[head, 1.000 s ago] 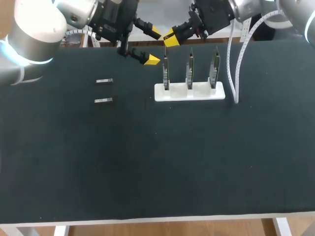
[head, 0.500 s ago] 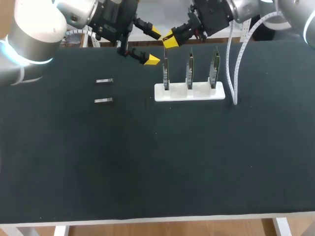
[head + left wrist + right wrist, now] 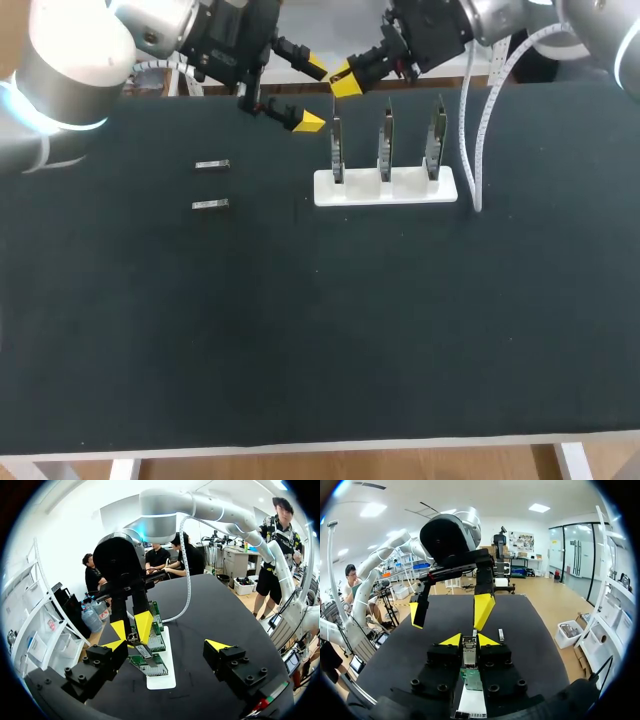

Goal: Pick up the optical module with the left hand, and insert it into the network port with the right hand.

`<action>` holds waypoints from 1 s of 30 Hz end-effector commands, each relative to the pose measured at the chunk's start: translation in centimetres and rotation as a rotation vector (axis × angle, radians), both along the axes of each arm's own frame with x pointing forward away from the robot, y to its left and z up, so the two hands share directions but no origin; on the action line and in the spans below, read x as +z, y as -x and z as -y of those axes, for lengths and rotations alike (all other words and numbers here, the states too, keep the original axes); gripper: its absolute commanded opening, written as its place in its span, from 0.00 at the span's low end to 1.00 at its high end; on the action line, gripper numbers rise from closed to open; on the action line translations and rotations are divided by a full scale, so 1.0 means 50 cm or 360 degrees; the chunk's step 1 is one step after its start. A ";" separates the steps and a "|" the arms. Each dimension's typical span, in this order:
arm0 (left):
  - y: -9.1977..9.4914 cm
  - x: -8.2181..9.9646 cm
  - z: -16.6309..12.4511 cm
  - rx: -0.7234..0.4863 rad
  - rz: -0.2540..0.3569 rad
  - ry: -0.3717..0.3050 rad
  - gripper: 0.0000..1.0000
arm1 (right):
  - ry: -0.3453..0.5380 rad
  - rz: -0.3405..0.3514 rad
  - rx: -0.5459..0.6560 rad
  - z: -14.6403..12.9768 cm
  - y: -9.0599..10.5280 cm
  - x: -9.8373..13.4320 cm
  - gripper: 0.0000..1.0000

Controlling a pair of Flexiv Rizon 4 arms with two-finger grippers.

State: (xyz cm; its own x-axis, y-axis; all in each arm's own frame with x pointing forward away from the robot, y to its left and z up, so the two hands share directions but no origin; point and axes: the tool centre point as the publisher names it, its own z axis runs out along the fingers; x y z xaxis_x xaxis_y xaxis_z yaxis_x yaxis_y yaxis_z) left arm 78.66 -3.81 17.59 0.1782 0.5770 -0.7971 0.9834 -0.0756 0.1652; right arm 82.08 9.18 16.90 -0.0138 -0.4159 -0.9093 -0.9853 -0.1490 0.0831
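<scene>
**Right gripper clamping the module above the leftmost board**

On the left of the black table [image 3: 300,330], a spare module [image 3: 211,165] is lying flat, with a second spare module [image 3: 210,204] lying just nearer. The left gripper [image 3: 309,96] is hanging by the far edge, its fingers spread wide with nothing between them. Just right of it, the right gripper [image 3: 345,80] is clenching the optical module [image 3: 469,649] between its yellow tips, directly over the leftmost circuit board [image 3: 337,150] standing in the white holder [image 3: 385,190]. Two more boards are standing further right in the holder. A white cable [image 3: 468,130] is trailing down past its right end.
</scene>
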 end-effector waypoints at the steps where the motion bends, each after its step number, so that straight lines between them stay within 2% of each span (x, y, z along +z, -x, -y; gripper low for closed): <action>1: -0.003 0.002 0.002 -0.0002 -0.0004 -0.0009 1.00 | 0.0004 -0.0013 0.0022 -0.004 -0.018 -0.004 0.00; 11: -0.003 0.002 0.002 -0.0002 -0.0004 -0.0009 1.00 | 0.0007 0.0008 0.0016 -0.003 -0.024 0.004 0.00; 30: -0.003 0.002 0.002 -0.0002 -0.0004 -0.0009 1.00 | -0.0002 -0.0010 0.0023 -0.006 -0.019 -0.013 0.00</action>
